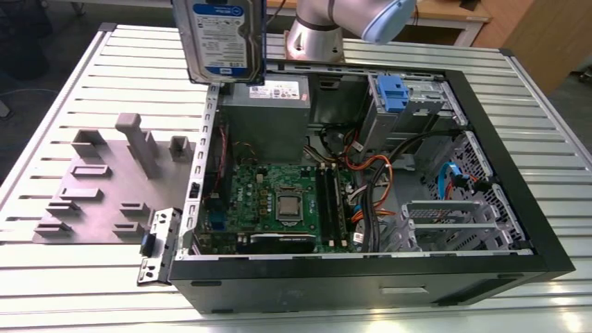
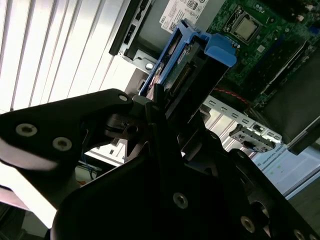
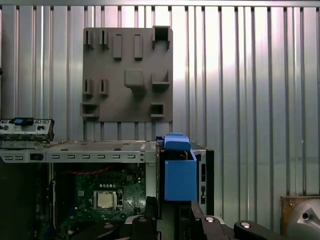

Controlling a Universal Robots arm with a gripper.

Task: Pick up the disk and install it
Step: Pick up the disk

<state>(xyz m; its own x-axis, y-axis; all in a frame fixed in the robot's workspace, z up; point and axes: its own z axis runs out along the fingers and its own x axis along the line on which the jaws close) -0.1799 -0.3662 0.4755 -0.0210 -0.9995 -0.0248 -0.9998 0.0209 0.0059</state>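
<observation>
The disk [image 1: 222, 38] hangs upright in the air above the back left corner of the open computer case [image 1: 518, 208], its white-and-blue label facing the exterior view. Its blue bracket [image 2: 212, 47] frames it in the second wrist view, and the same bracket [image 3: 179, 172] appears edge-on in the first wrist view. My gripper [image 2: 159, 102] is shut on the disk, black fingers [image 2: 150, 112] pressed against its sides. Gripper parts [image 3: 170, 222] sit just behind the bracket in the first wrist view.
Inside the case lie a green motherboard [image 1: 277, 201], a grey power-supply box [image 1: 266, 114], cables and a blue latch with a metal cage [image 1: 393, 94]. A grey fixture plate [image 1: 107, 180] rests on the slatted table at the exterior view's left. The arm base [image 1: 315, 38] stands behind the case.
</observation>
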